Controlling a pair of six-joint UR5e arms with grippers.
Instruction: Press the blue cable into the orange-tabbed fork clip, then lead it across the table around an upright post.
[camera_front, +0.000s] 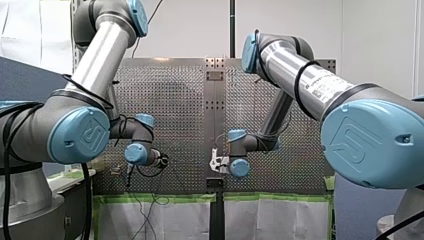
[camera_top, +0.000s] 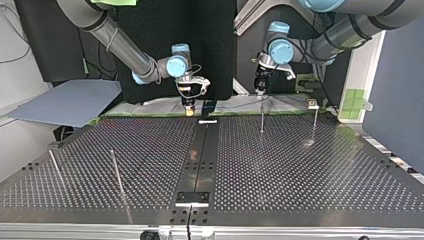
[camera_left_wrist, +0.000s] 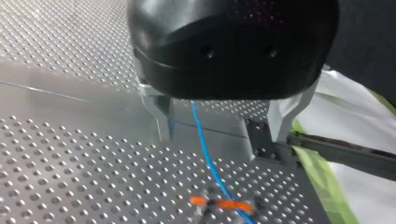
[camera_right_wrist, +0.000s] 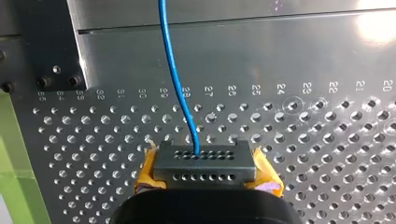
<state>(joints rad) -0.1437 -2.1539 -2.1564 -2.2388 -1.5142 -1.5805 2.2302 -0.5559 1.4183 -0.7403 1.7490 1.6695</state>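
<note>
On the table (camera_top: 300, 170), my right gripper (camera_right_wrist: 205, 179) pinches the plug (camera_right_wrist: 204, 161) of the cable (camera_right_wrist: 173, 74). My left gripper (camera_left_wrist: 222, 130) stands spread astride the cable, above the clip (camera_left_wrist: 222, 204) by the table's taped edge. Unheld there, the cable could lift out when led toward a post (camera_top: 262, 117).

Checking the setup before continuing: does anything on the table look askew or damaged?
Only the two posts at the top view's left: they seem to lean, while the two posts at its right stand straight; perhaps just camera angle. The blue cable looks undamaged.
</note>
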